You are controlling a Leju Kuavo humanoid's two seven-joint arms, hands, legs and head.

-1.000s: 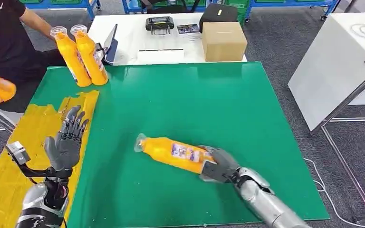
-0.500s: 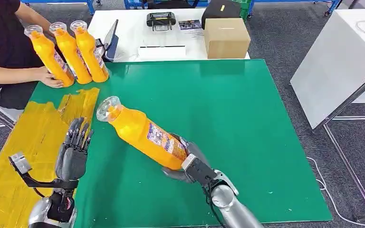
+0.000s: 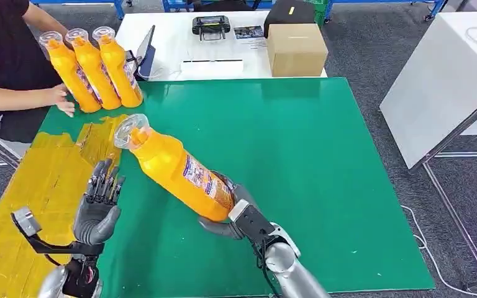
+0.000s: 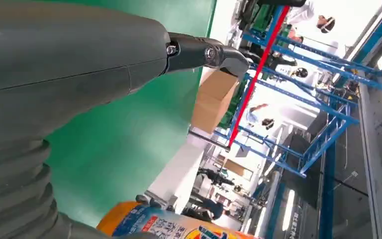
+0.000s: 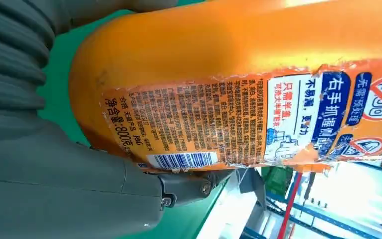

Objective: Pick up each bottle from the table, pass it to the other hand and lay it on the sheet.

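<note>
Your orange bottle is off the table, held by its base in the right hand, fingers wrapped round the lower body. It tilts up and to the left, its clear cap pointing toward the yellow sheet. In the right wrist view you can read its torn label: Chinese print, "800" beside the net-content line, a barcode, and red no-entry symbols on a blue and white panel.

Your left hand stands upright over the seam between sheet and green table, fingers spread wide and holding nothing, just beside the bottle's neck but not touching it.

At the table's far left corner three more orange bottles stand side by side, a person's hand next to them. You have broad open green surface to the right of the bottle. A cardboard box sits on the white table behind.
</note>
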